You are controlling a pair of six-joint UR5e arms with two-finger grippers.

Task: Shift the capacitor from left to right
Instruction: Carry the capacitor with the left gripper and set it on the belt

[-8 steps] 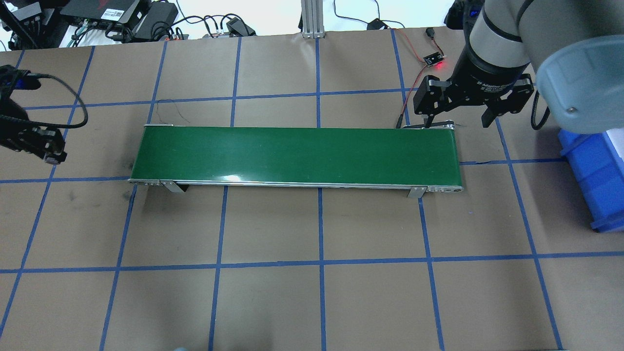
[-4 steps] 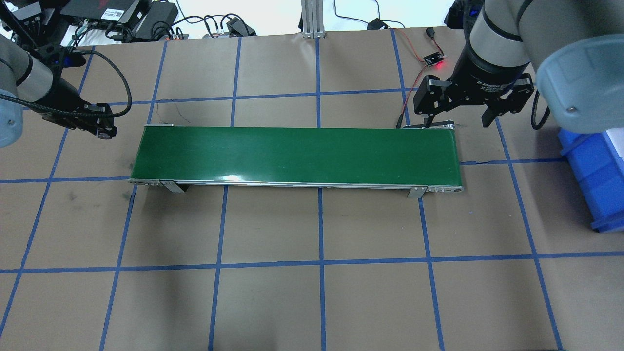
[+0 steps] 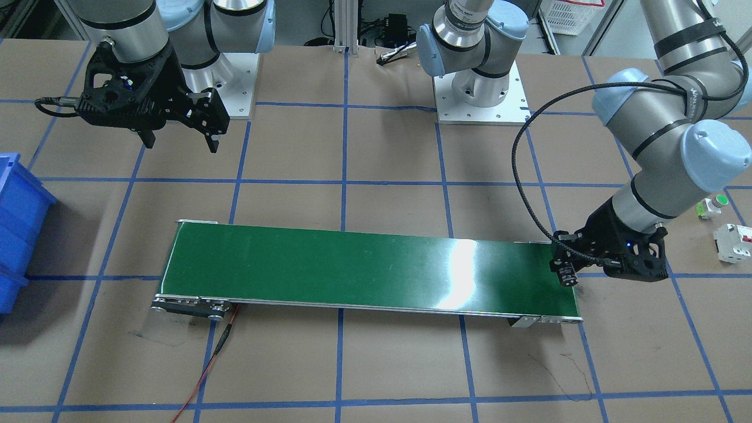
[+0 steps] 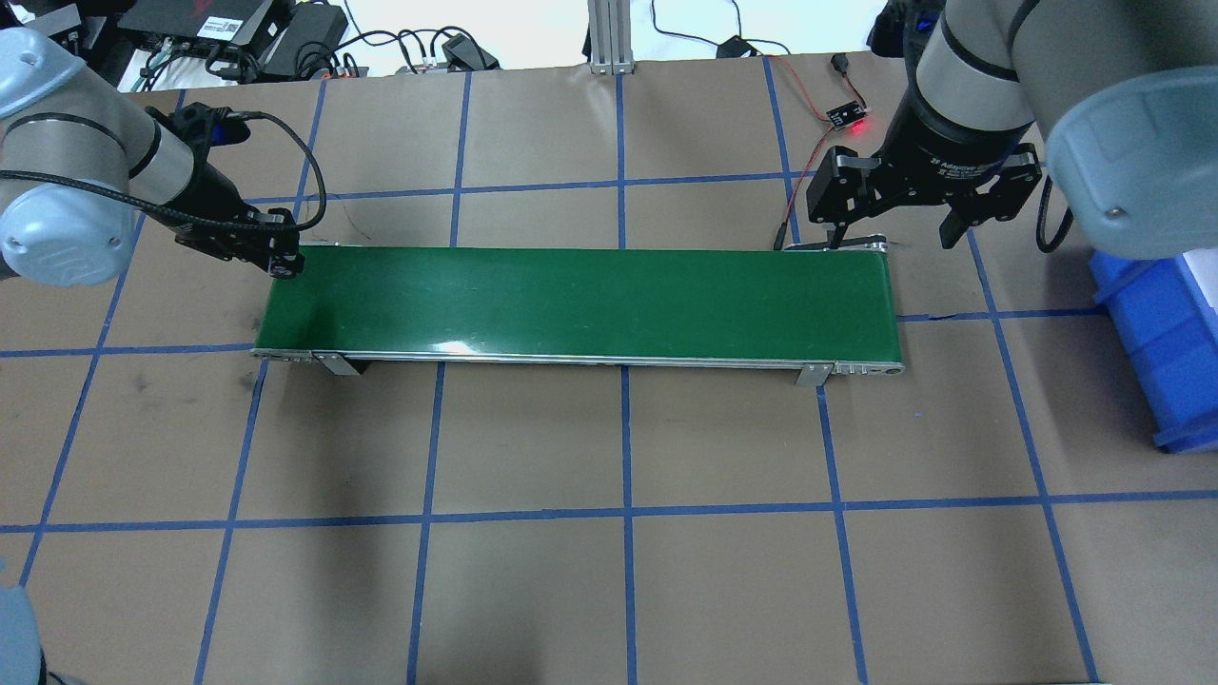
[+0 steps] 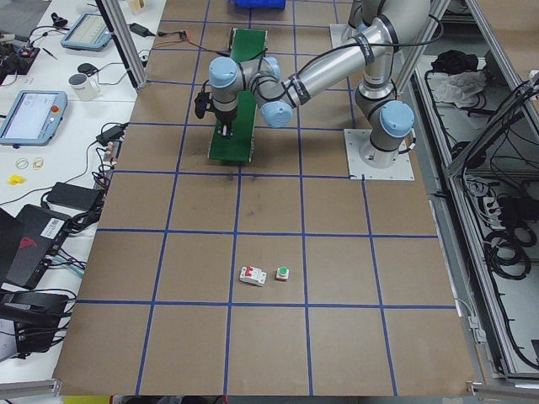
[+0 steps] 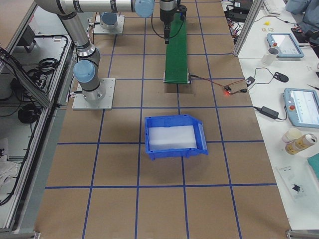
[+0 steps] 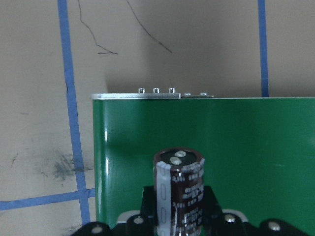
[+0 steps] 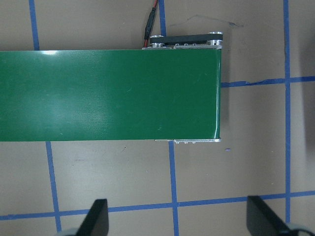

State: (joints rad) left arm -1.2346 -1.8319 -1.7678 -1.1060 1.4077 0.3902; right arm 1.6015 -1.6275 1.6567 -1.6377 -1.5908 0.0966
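Observation:
The capacitor (image 7: 179, 189), a dark brown cylinder with pale print, stands upright between the jaws of my left gripper (image 4: 284, 265), which is shut on it. It hangs over the left end of the green conveyor belt (image 4: 580, 300), close above the belt surface (image 7: 246, 147). In the front-facing view the left gripper (image 3: 566, 275) is at the belt's right end. My right gripper (image 4: 894, 231) is open and empty, hovering in front of the belt's right end; its two fingers show at the bottom of the right wrist view, with the belt (image 8: 108, 93) beyond them.
A blue bin (image 4: 1161, 333) stands on the table to the right of the belt. A green-capped push button (image 3: 712, 205) and a white breaker (image 3: 734, 241) lie on the table at the robot's far left. A small sensor board with a red light (image 4: 847, 116) is wired behind the belt's right end.
My left arm has swung in from the table's left edge to the left end of the belt. The right arm has not moved.

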